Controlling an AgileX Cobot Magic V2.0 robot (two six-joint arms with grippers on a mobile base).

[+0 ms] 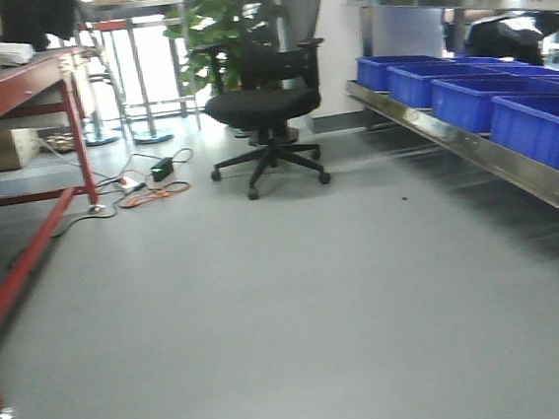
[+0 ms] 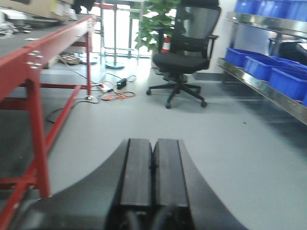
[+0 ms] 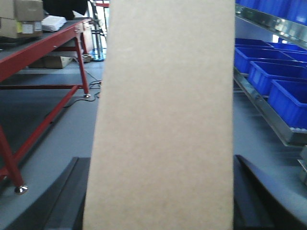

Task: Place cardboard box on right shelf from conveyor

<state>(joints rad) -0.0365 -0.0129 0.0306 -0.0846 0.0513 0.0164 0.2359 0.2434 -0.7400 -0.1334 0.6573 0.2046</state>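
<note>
The box (image 3: 163, 115) is off the conveyor (image 2: 48, 45) and held up in the right jaws, which grip it by its two long sides; its plain tan face, matte and unmarked, fills the middle of the right wrist view. The left jaws are pressed flat together on nothing, their dark ribbed pads meeting in one seam. This looks like the carrying step, with the placing not yet begun. The shelf (image 1: 472, 146) runs along the right wall, shiny steel with a broad front rail, and its lower level is packed with blue bins (image 1: 467, 102) (glossy, hard plastic, open-topped). The next move probably calls for turning right and finding a bare stretch of steel, keeping the slim box level above the rail. The grey floor (image 1: 270, 319) between is smooth, with a black chair (image 1: 266, 92) farther off.
</note>
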